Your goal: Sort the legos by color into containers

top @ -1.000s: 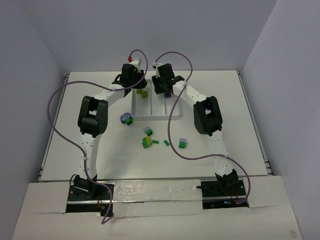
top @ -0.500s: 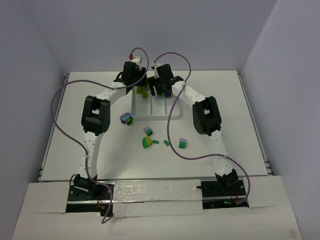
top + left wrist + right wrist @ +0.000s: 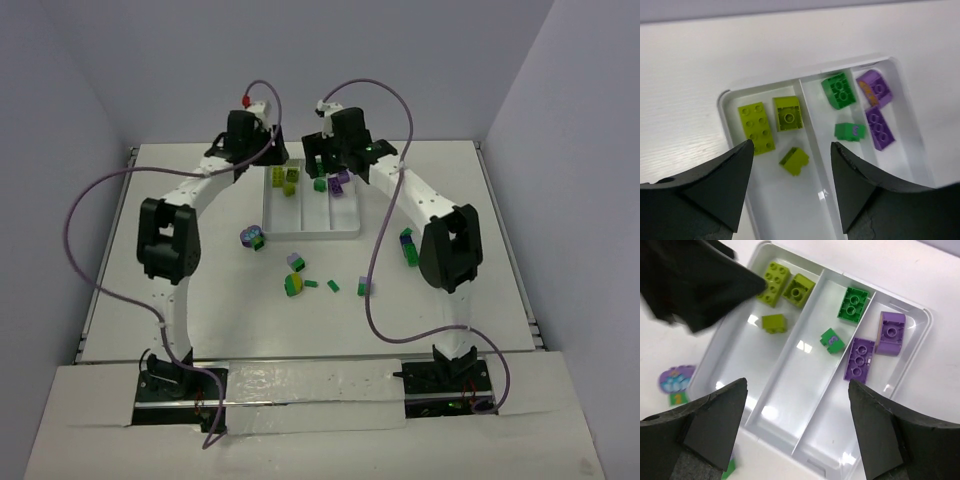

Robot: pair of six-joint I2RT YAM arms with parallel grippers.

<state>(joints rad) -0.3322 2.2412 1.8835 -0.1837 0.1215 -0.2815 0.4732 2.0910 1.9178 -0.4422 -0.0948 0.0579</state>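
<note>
- The white tray (image 3: 310, 236) lies on the table (image 3: 180, 200); two dividers split it into three long compartments side by side
- Tray's left compartment: three yellow-green bricks (image 3: 756, 127) gathered toward the far end; a long flat one and a square one lie just beside each other, and a small one sits a little nearer, apart from both
- Tray's middle compartment: two green bricks (image 3: 838, 90); the larger is at the far end, the smaller lies nearer and apart from it
- Tray's right compartment: two purple bricks (image 3: 874, 88) just beside each other at the far end
- Outside the tray, off its near rim: loose bricks (image 3: 293, 285) scattered on the table in lilac, green and yellow-green, some stacked in two colours; a purple piece (image 3: 253, 238) sits near the tray's near left corner
- The left gripper (image 3: 790, 147) hovers above the tray's left half; its jaws stand well apart, with nothing between them
- The right gripper (image 3: 796, 385) hangs above the tray, over its middle; its jaws are spread wide and hold nothing
</note>
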